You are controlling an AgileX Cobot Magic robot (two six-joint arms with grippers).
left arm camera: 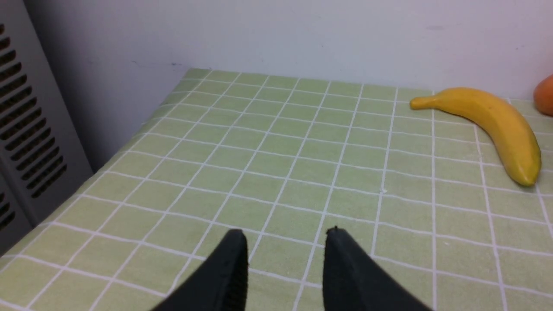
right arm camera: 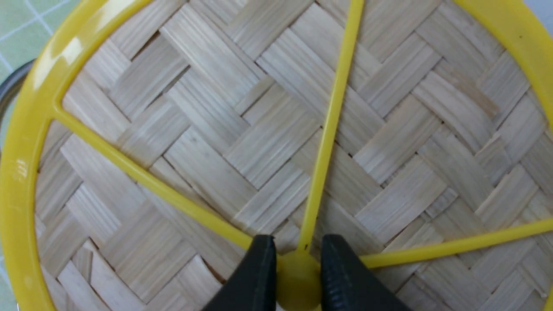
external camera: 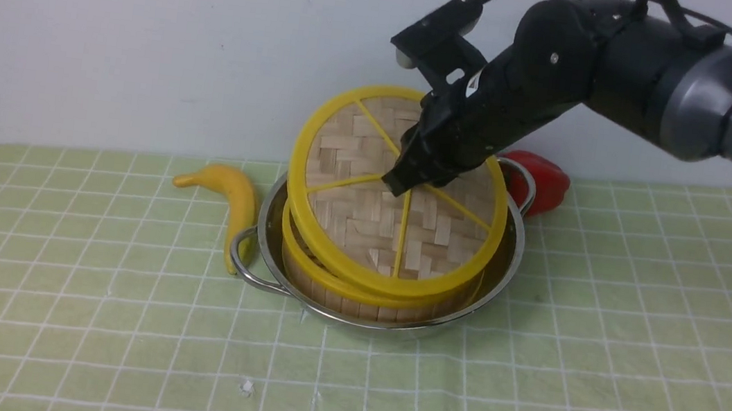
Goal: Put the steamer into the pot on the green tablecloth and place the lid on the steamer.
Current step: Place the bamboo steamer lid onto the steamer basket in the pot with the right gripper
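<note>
Your right pincer (external camera: 398,185) clamps the knob (right arm camera: 298,276) of the flat yellow-spoked bamboo lid (external camera: 365,216), tilted over the yellow-rimmed bamboo steamer (external camera: 328,286) seated in the shiny steel pot (external camera: 352,320) near the counter's far edge, so next you should level, lower and release it.

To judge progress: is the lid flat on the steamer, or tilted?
Tilted: the lid meets the steamer at its near edge, far edge raised; the right hand grips its knob.

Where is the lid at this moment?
Front view, centre: the lid tilts over the steamer in the pot, held at its centre by the right gripper.
</note>
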